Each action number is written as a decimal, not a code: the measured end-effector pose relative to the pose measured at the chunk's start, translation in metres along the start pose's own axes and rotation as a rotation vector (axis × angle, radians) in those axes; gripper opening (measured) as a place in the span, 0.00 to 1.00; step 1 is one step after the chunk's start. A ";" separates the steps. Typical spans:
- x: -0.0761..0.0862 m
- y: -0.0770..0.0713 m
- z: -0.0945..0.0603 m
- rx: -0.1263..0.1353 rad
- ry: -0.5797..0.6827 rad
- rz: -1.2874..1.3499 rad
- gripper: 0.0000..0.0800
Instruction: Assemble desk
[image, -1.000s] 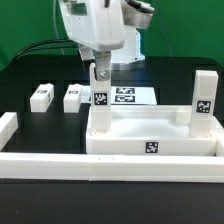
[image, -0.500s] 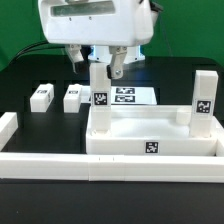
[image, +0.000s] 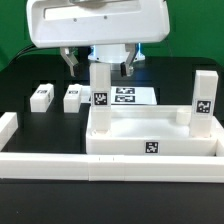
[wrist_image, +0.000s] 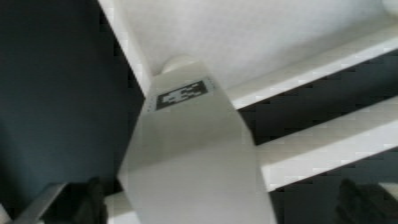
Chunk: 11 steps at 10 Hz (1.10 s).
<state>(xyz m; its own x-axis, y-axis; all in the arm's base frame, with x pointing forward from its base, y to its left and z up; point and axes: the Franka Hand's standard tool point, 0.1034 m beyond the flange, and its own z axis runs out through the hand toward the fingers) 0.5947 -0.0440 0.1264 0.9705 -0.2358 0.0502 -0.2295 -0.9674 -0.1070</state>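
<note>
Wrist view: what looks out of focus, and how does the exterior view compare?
Wrist view: the leg fills the lower middle of the frame, soft and blurred, its tag unreadable. Exterior view: sharper and evenly lit, the desk bright white on the black table.

Exterior camera: off my arm, raised a little, facing across the table (image: 20, 80) at the desk slab (image: 150, 135) — medium range, wide framing. My wrist camera: very near, looking down along the upright leg (image: 101, 85) (wrist_image: 196, 150) — one part both views share.
</note>
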 end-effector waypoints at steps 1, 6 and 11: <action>0.000 0.000 0.001 -0.005 0.006 -0.056 0.81; 0.002 0.008 0.003 -0.015 0.017 -0.145 0.48; 0.002 0.008 0.003 -0.015 0.017 -0.124 0.36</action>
<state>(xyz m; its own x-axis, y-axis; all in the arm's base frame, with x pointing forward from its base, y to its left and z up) 0.5950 -0.0520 0.1226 0.9901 -0.1160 0.0792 -0.1093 -0.9904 -0.0843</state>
